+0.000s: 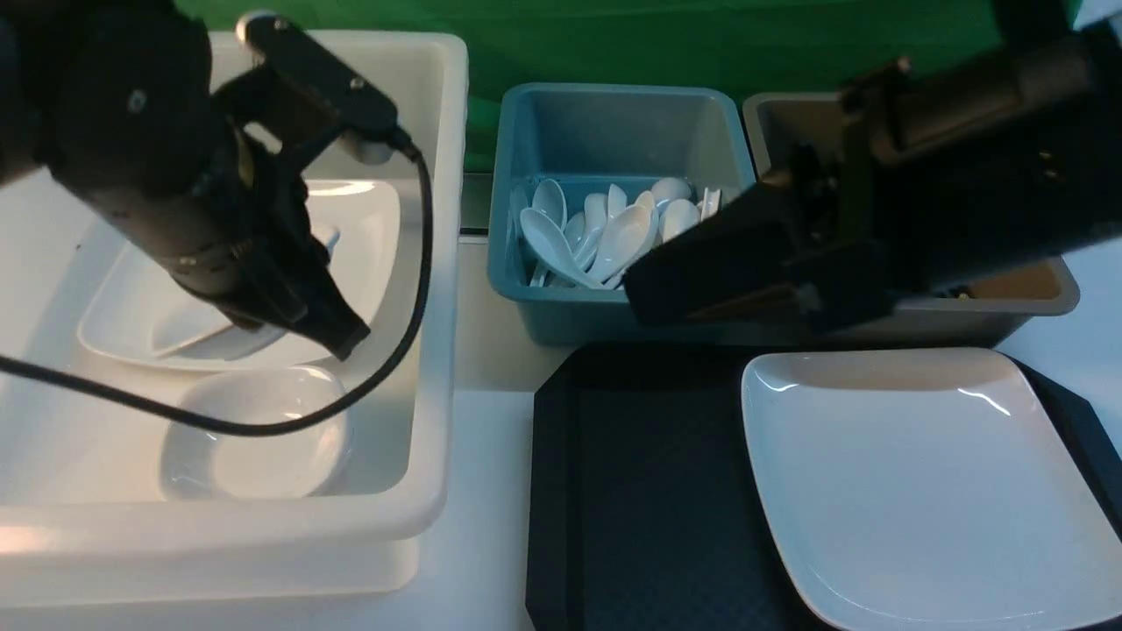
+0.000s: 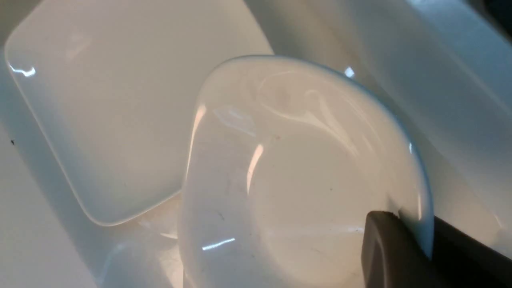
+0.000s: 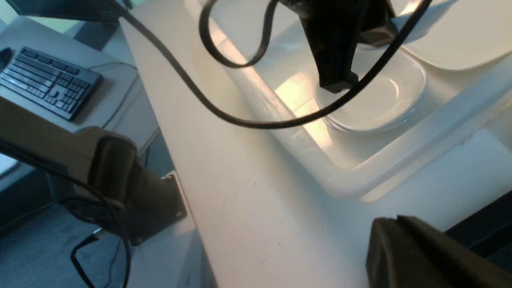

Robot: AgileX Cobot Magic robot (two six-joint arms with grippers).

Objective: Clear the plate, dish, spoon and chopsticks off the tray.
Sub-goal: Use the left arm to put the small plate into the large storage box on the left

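While the task's plate [image 1: 929, 491] lies flat on the black tray [image 1: 649, 526] at the lower right of the front view, the step in hand looks to be putting away the small white dish [image 2: 312, 188]. The left gripper [image 2: 420, 240] pinches its rim, one finger inside the wall and one outside, over the white tub [image 1: 438, 263] at the left of the frame. The right gripper [image 3: 396, 228] has its fingers pressed together on nothing, near the middle of the front view.

Next, the dish probably needs lowering and releasing; its slick, curved rim could slip or knock the crockery beneath. The plate would then call for a grip on its shallow rim.

That tub contains another squarish plate [image 1: 372, 228], upper left, and another small dish [image 1: 263, 438] near its front wall. At upper centre, the blue tub [image 1: 614, 101] holds a jumble of white soup spoons [image 1: 627, 241]; which is the task's spoon cannot be told. Beside it sits the brown tub [image 1: 999, 305], its contents mostly hidden by the right arm [image 1: 982, 166]. The chopsticks cannot be made out.
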